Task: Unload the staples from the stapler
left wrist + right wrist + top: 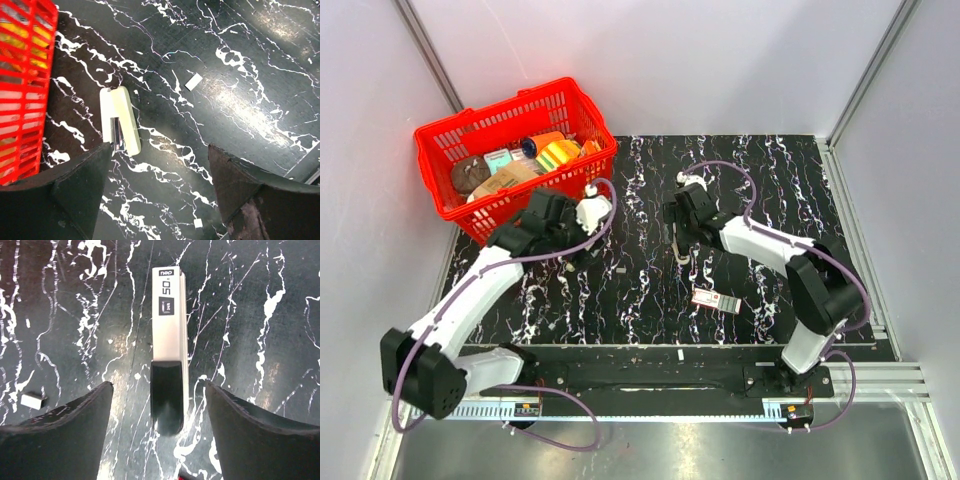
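Right jaws, spread, flank stapler (170,340) marked "50".

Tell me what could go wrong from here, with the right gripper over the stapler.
1. The right gripper is open astride the stapler, level with its dark end only; closing there could pivot it or skid it away.
2. The left gripper hovers close to the red basket; a sideways swing could snag its wall.

Reaching inward with the left arm (470,290) and right arm (760,240), wrists tipped down. Holding the left gripper (159,150) spread wide, right gripper (157,387) spread wide too.
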Motion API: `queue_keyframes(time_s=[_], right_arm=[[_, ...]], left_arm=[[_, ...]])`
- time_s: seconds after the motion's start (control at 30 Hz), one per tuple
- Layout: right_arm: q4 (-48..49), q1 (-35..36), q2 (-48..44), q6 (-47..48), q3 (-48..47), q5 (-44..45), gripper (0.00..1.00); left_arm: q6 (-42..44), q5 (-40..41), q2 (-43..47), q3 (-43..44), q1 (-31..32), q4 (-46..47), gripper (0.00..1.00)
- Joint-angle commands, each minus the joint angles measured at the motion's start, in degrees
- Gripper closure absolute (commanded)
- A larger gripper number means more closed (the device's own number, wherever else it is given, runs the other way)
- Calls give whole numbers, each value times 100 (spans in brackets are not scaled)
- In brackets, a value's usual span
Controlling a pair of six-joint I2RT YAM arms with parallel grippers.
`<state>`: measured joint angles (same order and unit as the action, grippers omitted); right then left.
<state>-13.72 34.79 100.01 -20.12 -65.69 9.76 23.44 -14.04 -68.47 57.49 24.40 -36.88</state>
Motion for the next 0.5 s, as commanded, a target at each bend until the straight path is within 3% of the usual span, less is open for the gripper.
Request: queue_keyframes(time_s=[0.0,0.2,0.47], right_arm=[[-376,186,-797,96,-128,421,17],[-659,686,-1361,358,-119,536,17],[-651,1601,-518,1475,-787,-193,19]], left_arm=[[-42,-336,632,446,-286,-582,17],[99,-274,1405,631,-700,-1285,15],[99,-12,2153,430,-1157,-1620,7]])
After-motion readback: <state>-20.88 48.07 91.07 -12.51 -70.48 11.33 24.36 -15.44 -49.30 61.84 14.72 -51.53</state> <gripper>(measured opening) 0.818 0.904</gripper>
